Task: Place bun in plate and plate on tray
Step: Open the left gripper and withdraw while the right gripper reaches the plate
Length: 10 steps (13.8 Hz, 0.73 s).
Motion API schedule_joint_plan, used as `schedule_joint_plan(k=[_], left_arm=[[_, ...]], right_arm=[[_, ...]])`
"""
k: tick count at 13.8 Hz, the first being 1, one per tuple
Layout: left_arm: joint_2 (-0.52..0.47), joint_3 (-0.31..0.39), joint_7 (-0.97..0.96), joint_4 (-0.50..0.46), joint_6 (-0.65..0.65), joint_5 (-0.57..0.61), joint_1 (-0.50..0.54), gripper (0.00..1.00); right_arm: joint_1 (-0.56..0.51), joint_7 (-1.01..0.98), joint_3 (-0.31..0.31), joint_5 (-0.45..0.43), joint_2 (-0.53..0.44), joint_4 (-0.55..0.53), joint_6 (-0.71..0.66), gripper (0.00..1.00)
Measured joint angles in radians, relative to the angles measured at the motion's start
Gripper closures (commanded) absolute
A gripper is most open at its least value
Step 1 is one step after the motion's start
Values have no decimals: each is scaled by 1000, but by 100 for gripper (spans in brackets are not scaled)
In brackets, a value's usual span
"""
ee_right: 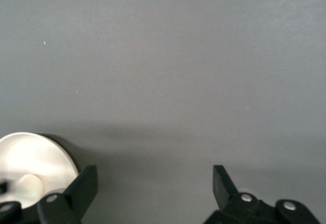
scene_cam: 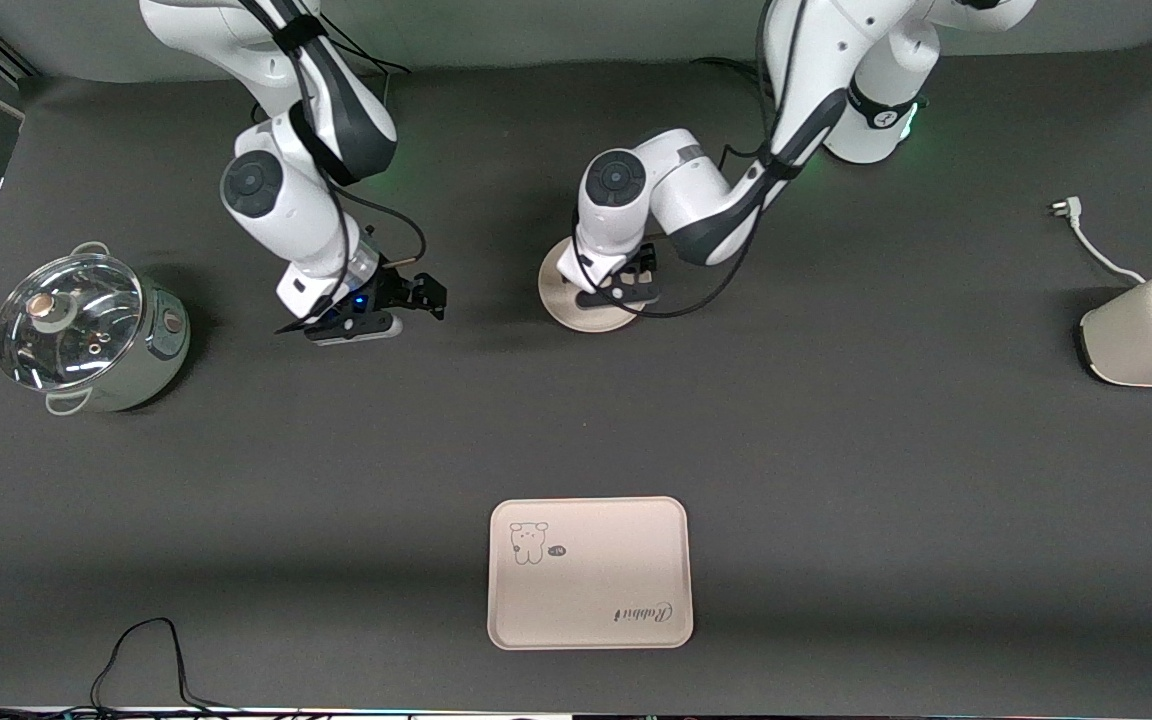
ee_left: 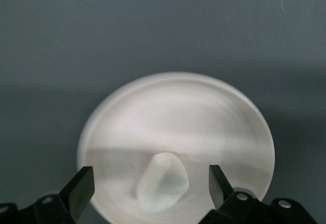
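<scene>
Bun lies in plate, mid-tabletop, well farther from camera than tray. Left claw spread open over bun, gripping nothing. Right claw open beside plate, waiting. Plate likely rigid, smooth, slippery: pinch its raised rim.

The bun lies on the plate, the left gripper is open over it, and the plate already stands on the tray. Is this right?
Not quite. The bun lies on the plate with the left gripper open over it, but the front view shows the plate on the bare table, apart from the tray, which lies nearer the front camera.
</scene>
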Motion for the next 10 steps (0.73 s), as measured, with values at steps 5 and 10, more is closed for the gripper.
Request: schedule_joint_plan(k=[5, 10], left_arm=[[-218, 19, 192, 61, -314, -68, 156, 0], [-356, 239, 583, 102, -462, -115, 207, 0]], right_arm=[[0, 77, 117, 1, 44, -51, 127, 0], [88, 216, 179, 1, 228, -75, 420, 0]])
